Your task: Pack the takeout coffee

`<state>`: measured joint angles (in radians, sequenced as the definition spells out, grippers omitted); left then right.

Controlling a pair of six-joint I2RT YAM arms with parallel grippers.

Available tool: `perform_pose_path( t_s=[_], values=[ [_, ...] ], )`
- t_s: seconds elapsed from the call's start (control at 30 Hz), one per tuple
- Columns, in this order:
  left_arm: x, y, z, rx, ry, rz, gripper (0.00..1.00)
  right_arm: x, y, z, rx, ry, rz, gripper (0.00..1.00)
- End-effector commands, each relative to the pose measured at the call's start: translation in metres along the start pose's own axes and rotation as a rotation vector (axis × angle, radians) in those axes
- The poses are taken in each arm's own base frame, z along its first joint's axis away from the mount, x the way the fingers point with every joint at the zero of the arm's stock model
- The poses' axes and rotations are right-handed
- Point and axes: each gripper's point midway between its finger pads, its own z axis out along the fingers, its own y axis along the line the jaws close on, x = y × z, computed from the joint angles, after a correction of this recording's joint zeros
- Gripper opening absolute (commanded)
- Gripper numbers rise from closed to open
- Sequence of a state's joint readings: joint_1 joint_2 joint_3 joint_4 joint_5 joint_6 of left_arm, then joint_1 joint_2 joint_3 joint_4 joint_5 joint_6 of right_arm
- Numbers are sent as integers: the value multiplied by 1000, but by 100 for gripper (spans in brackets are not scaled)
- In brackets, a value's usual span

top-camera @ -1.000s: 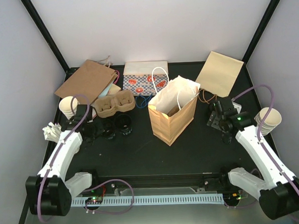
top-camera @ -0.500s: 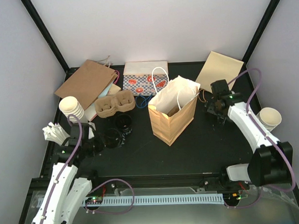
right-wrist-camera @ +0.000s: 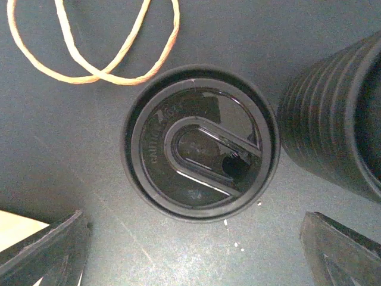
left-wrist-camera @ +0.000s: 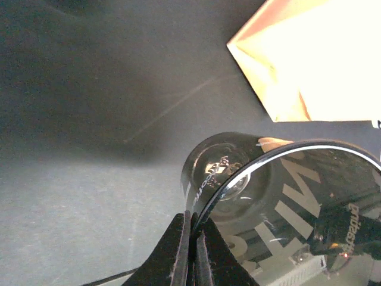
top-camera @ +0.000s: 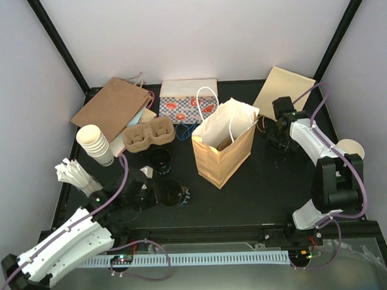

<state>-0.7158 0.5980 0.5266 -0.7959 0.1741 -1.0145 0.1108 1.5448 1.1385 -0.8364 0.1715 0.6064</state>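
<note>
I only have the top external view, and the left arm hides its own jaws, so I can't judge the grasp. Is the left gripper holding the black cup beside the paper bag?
Observer: Yes. On the left wrist view the left gripper is shut on the black cup, pinching its rim.
Operator: What's under the right gripper?
Observer: A black lid, flat on the table, between open jaws that don't touch it.

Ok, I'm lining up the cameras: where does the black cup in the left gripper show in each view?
Top external: black cup lower left of centre, at the left gripper's tip.
Left wrist: lower right, rim pinched by the gripper.
Right wrist: not in it.
Shared landmark: standing brown paper bag, centre of top external, upper right of left wrist.
</note>
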Motion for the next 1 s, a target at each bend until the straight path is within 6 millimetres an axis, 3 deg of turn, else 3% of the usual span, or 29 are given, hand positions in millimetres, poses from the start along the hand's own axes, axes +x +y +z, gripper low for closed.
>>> perform_pose_path(
  t_s=[0.0,0.47,0.97],
  values=[
    [2,-20,16,47,-34,-43,2,-16,9,7,-37,-14,10,99],
    [39,-49,42,-42,28,77,1,-26,5,30,2,0,26,98],
    [43,-65,52,-91,33,135,2,-31,2,42,10,20,34,93]
  ],
)
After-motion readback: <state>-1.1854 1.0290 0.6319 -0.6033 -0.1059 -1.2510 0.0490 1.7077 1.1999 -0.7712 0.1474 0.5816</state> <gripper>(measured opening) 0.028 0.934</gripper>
